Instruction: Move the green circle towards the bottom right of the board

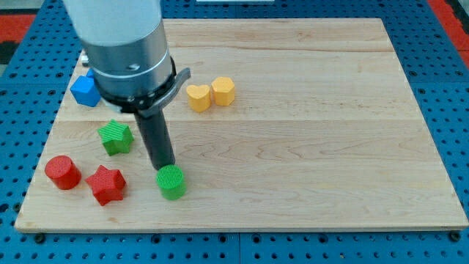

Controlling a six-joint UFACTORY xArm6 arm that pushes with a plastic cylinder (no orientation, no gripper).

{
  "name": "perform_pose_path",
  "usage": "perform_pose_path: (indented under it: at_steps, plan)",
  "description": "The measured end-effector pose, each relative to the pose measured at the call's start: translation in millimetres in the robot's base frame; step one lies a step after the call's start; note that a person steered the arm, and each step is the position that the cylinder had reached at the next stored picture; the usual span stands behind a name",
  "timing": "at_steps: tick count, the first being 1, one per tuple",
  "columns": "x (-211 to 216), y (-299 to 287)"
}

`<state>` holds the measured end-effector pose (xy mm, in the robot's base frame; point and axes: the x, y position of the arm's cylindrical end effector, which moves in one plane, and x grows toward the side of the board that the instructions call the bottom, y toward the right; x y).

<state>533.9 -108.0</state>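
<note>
Wooden board (pixel 308 132), no legible writing; my tip (pixel 165 168), no claw, touching green circle (pixel 172 182).

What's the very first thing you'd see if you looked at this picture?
The big silver and white arm at the view's top left, with its dark rod reaching down. My tip sits just above and left of the green circle near the board's bottom edge. Next come the bright red star and red cylinder at the bottom left of the wooden board.
</note>
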Motion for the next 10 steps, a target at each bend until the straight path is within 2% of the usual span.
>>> perform_pose_path:
  at_steps: [1,2,3,4,6,7,8,10]
  plan:
    - [14,0]
    - [14,42]
    - [19,45]
    - [28,-20]
    - [71,4]
    - [64,59]
    - [40,123]
    - [29,98]
